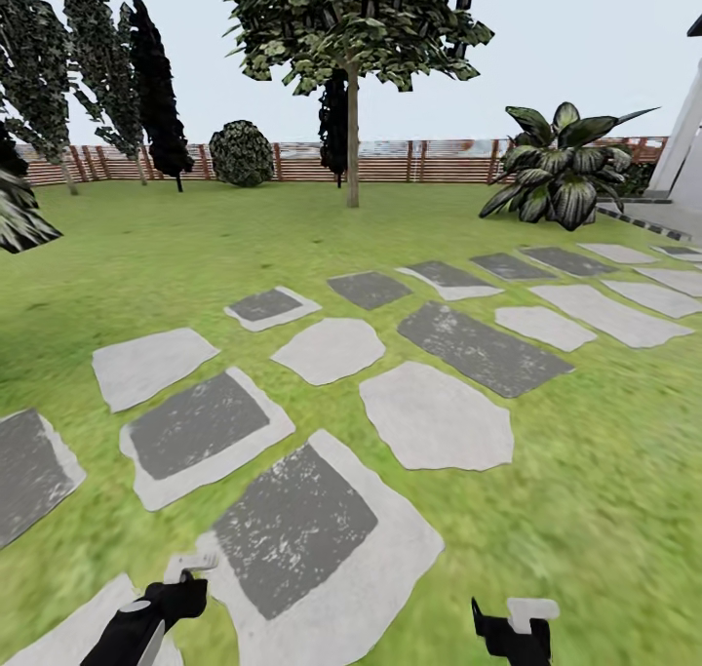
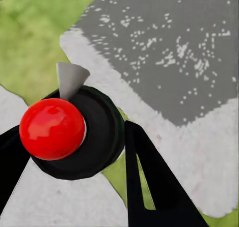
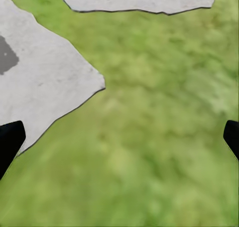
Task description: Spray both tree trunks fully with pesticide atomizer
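While your left gripper [image 2: 74, 152] jaws clench the black, red-knobbed pesticide atomizer [image 2: 52, 128], right gripper [image 3: 119, 137] jaws hang released over grass. Pickup's done; spraying's left, w/ grey-tan tree trunk [image 1: 352, 135] far off at 12 o'clock.

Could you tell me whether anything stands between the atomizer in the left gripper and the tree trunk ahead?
Nothing visible does. The left gripper holds the atomizer, and only stepping stones and lawn lie flat before the tree trunk.
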### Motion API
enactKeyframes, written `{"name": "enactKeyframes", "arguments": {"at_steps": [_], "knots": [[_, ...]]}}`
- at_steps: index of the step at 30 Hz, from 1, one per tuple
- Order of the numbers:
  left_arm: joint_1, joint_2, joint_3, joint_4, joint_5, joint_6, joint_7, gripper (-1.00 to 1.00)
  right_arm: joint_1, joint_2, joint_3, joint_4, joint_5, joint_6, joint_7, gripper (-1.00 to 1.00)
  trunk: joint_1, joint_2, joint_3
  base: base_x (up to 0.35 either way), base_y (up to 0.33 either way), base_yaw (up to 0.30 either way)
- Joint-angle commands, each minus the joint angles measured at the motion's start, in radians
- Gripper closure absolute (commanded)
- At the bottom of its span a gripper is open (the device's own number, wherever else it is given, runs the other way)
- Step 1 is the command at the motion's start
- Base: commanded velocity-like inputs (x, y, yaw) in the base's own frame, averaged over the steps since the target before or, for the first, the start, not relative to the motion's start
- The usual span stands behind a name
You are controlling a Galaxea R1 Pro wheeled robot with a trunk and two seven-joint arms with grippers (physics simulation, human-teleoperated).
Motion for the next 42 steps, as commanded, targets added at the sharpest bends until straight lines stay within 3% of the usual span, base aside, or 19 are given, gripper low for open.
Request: {"name": "enactKeyframes", "arguments": {"at_steps": [1, 42], "knots": [[0.0, -0.001, 0.004, -0.002, -0.003, 0.006, -0.007, 1.0, 0.0, 0.0, -0.007, 0.001, 0.009, -0.003, -0.001, -1.0, 0.0, 0.0, -0.001, 0.344, 0.0, 0.0], [-0.001, -0.001, 0.004, -0.002, -0.003, 0.006, -0.007, 1.0, -0.001, 0.001, -0.007, 0.001, 0.009, -0.003, -0.001, -1.0, 0.0, 0.0, -0.001, 0.344, 0.0, 0.0]]}}
